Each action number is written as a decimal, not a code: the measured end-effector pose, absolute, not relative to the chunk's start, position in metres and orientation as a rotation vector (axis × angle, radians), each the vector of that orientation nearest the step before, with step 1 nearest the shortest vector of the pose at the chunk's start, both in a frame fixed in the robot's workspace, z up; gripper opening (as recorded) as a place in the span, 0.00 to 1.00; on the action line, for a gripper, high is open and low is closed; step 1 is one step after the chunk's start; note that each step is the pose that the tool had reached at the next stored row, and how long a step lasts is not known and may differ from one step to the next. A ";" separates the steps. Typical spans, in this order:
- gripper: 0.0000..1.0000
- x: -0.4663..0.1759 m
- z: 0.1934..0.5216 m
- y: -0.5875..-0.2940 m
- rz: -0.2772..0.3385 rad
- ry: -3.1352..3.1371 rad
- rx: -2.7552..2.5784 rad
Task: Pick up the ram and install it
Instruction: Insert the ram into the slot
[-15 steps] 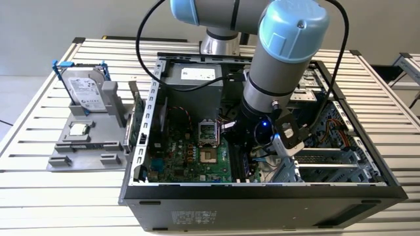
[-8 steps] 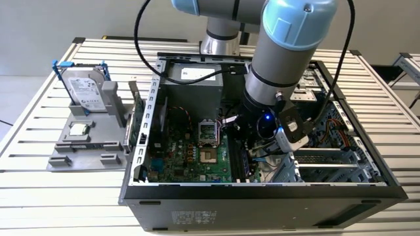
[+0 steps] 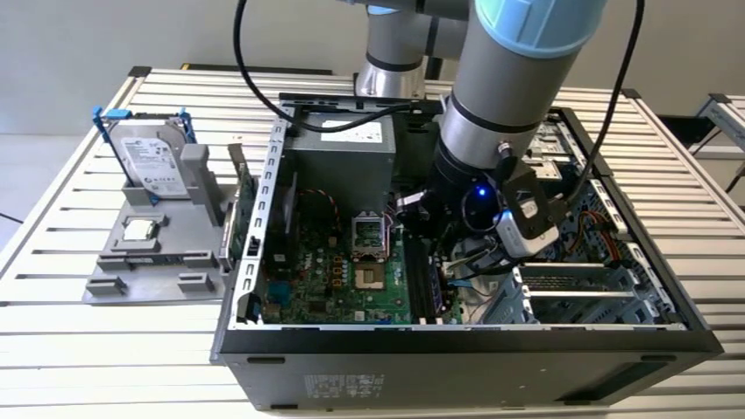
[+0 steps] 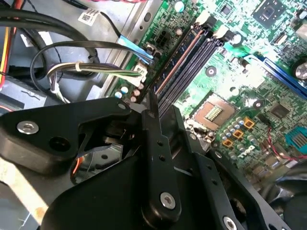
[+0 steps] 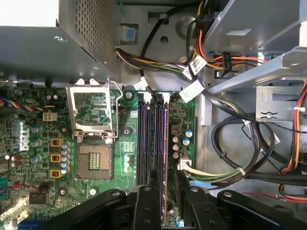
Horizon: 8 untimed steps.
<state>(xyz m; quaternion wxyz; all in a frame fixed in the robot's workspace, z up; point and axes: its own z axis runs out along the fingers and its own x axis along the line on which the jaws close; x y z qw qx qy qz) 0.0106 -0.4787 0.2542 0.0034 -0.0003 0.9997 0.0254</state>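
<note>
First wrist view: gripper (image 5: 165, 184) astride ram (image 5: 164, 143).

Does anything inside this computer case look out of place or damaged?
Nothing looks damaged or spilled. One oddity: the processor socket on the motherboard is bare, and its metal cover frame stands flipped open next to it.

The pincer (image 5: 165, 191) is cut off at the frame edge; its linkage perhaps hides the ram (image 4: 154, 103).
</note>
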 end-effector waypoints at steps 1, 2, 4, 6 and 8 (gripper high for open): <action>0.00 0.011 0.254 -0.479 0.080 3.134 -0.001; 0.00 0.011 0.254 -0.479 0.079 3.134 -0.002; 0.00 0.010 0.254 -0.479 0.079 3.134 -0.002; 0.00 0.010 0.254 -0.479 0.079 3.134 -0.003; 0.00 0.010 0.254 -0.479 0.079 3.134 -0.013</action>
